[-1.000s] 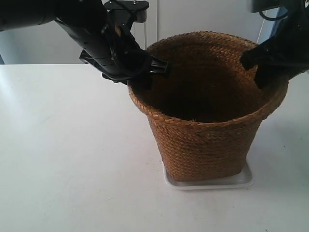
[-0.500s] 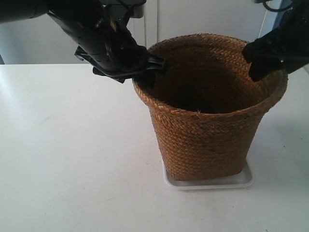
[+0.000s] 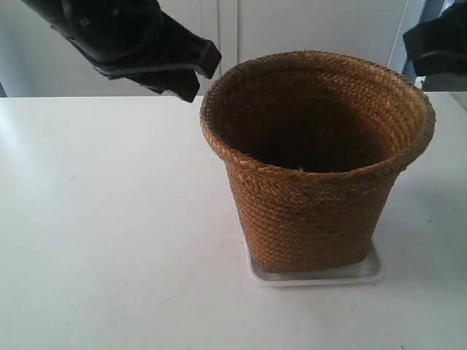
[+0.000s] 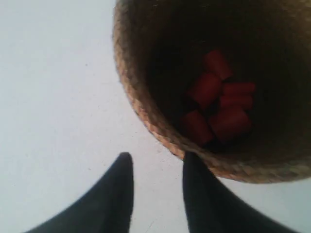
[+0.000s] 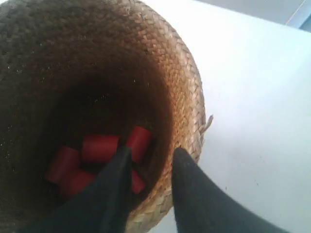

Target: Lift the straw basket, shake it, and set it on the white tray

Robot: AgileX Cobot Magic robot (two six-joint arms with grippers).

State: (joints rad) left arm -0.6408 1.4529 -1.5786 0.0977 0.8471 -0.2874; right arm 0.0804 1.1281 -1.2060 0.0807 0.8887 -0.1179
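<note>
The straw basket point(image 3: 314, 211) stands upright on the white tray point(image 3: 368, 271), whose rim shows under its base. Several red cylinders point(image 4: 218, 111) lie in its dark bottom. My left gripper point(image 4: 156, 162) is open above the table, just outside the basket's rim point(image 4: 141, 107), holding nothing. My right gripper point(image 5: 151, 156) is open above the opposite rim point(image 5: 187, 92), one finger showing over the inside and one over the outside, clear of the straw. The red cylinders point(image 5: 99, 148) show there too. In the exterior view both arms hang above rim height.
The arm at the exterior view's left point(image 3: 139, 40) hovers up and left of the basket. The arm at the exterior view's right point(image 3: 438, 44) sits in the top corner. The white table point(image 3: 109, 219) runs back to a pale wall.
Both grippers have let go of the basket's rim and risen up and outward. The basket stays on the tray, and its rim has settled back to round.
</note>
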